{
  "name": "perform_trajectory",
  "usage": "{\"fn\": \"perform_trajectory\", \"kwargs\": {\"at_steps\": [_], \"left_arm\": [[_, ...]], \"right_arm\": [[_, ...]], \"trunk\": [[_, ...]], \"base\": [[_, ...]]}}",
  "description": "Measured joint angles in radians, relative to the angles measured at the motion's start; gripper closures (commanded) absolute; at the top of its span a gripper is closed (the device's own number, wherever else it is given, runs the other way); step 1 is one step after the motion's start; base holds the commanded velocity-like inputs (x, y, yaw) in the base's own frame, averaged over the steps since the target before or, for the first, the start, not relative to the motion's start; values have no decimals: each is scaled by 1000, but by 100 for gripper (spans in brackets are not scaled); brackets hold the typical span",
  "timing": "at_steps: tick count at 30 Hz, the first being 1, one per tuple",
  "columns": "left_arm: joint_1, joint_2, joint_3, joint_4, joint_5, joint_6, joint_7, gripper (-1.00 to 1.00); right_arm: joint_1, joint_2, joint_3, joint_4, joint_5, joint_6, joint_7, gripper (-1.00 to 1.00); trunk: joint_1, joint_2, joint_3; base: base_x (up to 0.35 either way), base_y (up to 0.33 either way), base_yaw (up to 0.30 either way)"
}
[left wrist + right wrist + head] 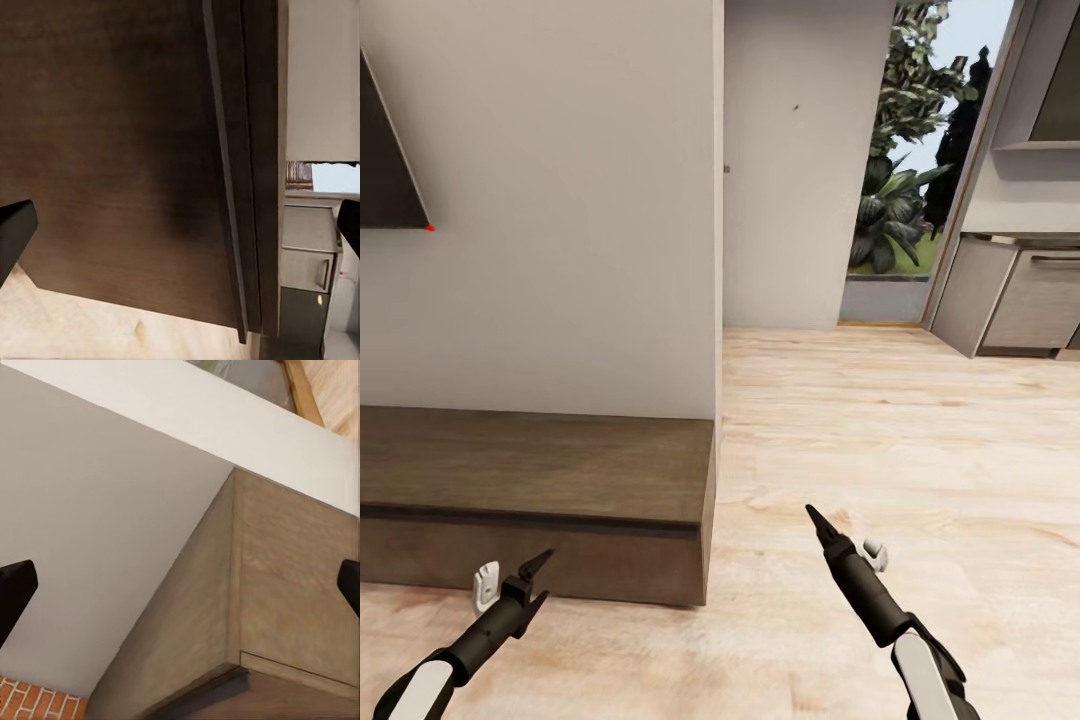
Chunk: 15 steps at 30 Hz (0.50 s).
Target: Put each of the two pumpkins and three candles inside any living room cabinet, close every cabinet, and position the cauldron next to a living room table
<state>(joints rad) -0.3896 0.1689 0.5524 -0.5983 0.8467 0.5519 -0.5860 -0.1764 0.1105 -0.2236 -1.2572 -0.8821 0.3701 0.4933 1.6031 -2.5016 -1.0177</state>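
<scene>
The long, low dark brown cabinet point(530, 470) stands against the pale wall at the left, its right end near the wall corner. Its front looks shut. The cabinet's front point(112, 150) is close ahead in the left wrist view, and the right wrist view looks onto its end corner point(292, 585). My left gripper point(540, 578) hangs open just in front of the cabinet's base, with nothing between its fingers. My right gripper point(817, 522) is open and empty over the floor, right of the cabinet's end. The pumpkins, candles, cauldron and coffee table are out of view.
Light wooden floor point(910, 450) stretches ahead and to the right. A dark screen's corner point(385, 170) hangs on the wall above the cabinet. Beyond it are a glass opening onto garden plants point(905, 170) and grey kitchen units point(1010, 295) at far right.
</scene>
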Motion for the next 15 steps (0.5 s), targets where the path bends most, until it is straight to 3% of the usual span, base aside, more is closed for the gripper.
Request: {"fn": "perform_trajectory", "kwargs": {"at_steps": [6,15], "left_arm": [[0,0,3,0,1,3,-2,-100],[0,0,3,0,1,3,-2,-100]], "right_arm": [[0,-1,40,-7,0,2,10,-100],[0,-1,54,-9,0,3,13,-100]], "trunk": [[0,0,0],[0,0,0]], "base": [[0,0,0],[43,0,0]]}}
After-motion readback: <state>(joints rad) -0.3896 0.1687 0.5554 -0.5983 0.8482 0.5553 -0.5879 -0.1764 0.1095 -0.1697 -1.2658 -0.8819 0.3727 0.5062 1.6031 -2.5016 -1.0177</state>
